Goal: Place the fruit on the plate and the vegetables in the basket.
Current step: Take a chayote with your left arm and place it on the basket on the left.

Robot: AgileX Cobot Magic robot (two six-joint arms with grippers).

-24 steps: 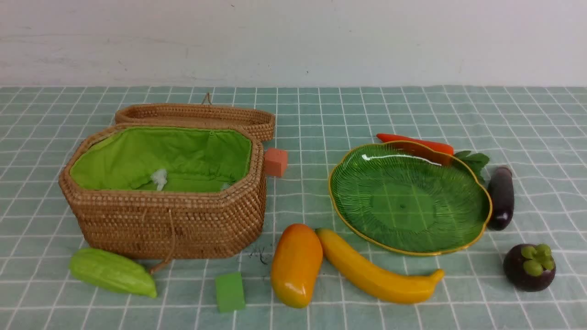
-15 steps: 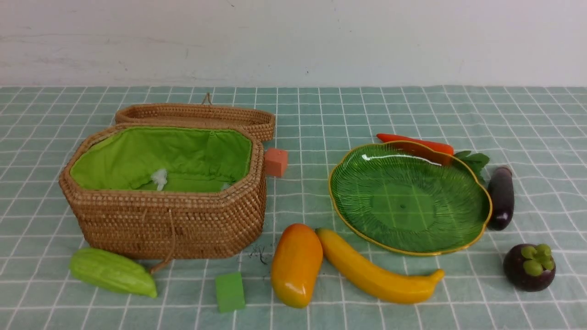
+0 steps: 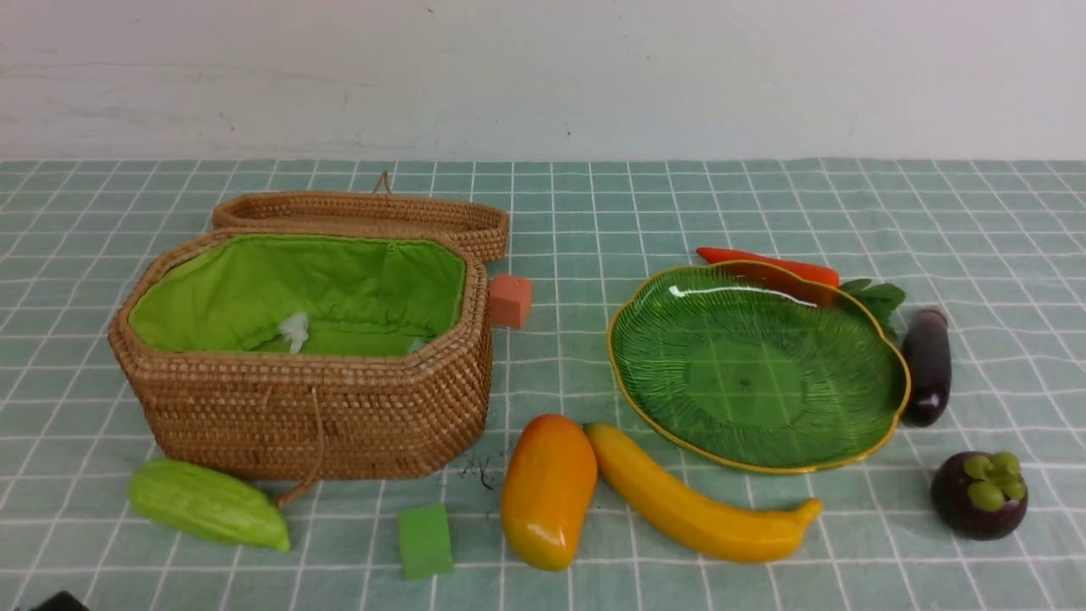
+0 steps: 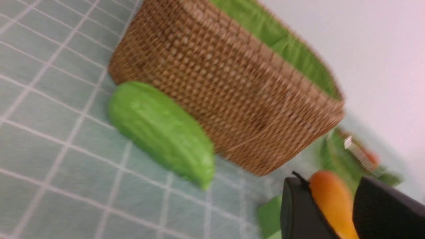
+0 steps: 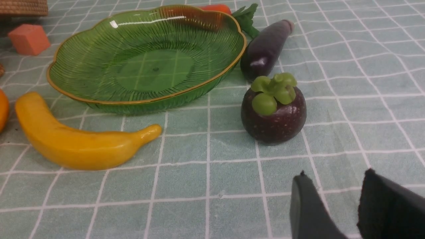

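1. Basket [image 3: 314, 416], left of the plate [image 3: 755, 373], stands open.
2. Gourd [image 3: 208, 503], far left of plate: left tool [image 4: 328, 186], spread and empty, should straddle its middle.
3. Mangosteen [image 3: 978, 495], right of plate: right tool [image 5: 335, 179] spread, empty; grip below cap.

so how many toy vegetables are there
3: light green ridged gourd in front of the brown wicker basket, orange-red carrot behind the green glass plate, dark purple slim eggplant right of it. Basket floor partly hidden.
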